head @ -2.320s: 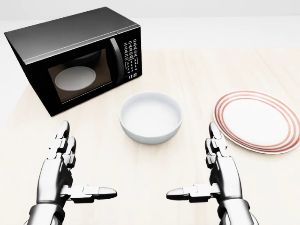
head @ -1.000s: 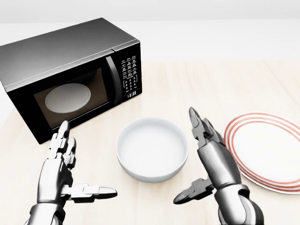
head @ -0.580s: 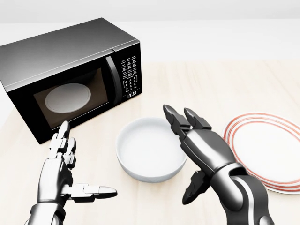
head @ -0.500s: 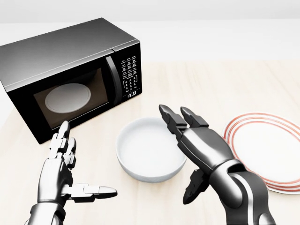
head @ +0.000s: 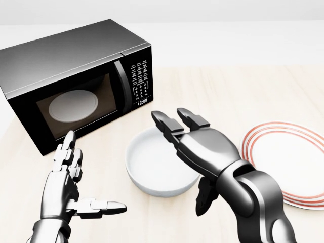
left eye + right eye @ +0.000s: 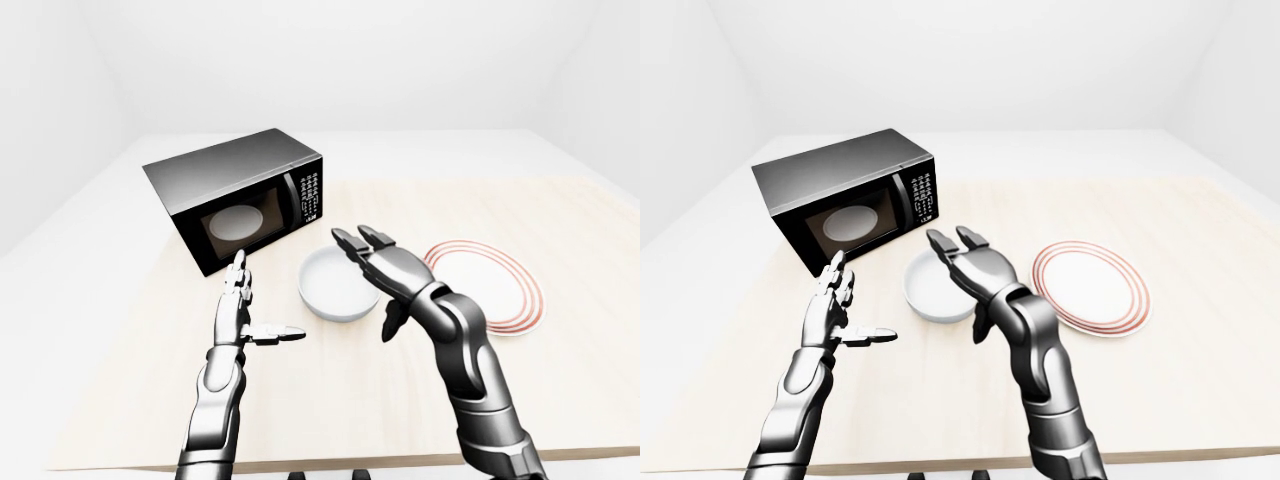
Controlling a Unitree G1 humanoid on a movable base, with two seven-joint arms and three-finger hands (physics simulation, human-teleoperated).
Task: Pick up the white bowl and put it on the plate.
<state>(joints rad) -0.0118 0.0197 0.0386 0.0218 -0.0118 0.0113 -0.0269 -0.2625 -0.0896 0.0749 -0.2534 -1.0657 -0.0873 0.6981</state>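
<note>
The white bowl [image 5: 149, 169] stands upright on the light wooden table, at the lower middle of the head view. The white plate with red rings [image 5: 296, 162] lies flat to its right, empty. My right hand [image 5: 183, 162] is open, palm down, with its fingers [image 5: 167, 124] spread over the bowl's right half and hiding that rim. The thumb hangs just outside the bowl's near right edge. I cannot tell if the hand touches the bowl. My left hand [image 5: 88, 177] is open and empty, to the left of the bowl and apart from it.
A black microwave [image 5: 76, 81] with its door shut stands at the upper left of the head view, close behind the bowl. The table [image 6: 560, 210] stretches on to the right, beyond the plate.
After the earliest frame the whole picture shifted, so the camera moved. Since then my right hand has swung left from beside the bowl to over it, turning palm down. My left hand moved forward with the camera; bowl and plate stayed put.
</note>
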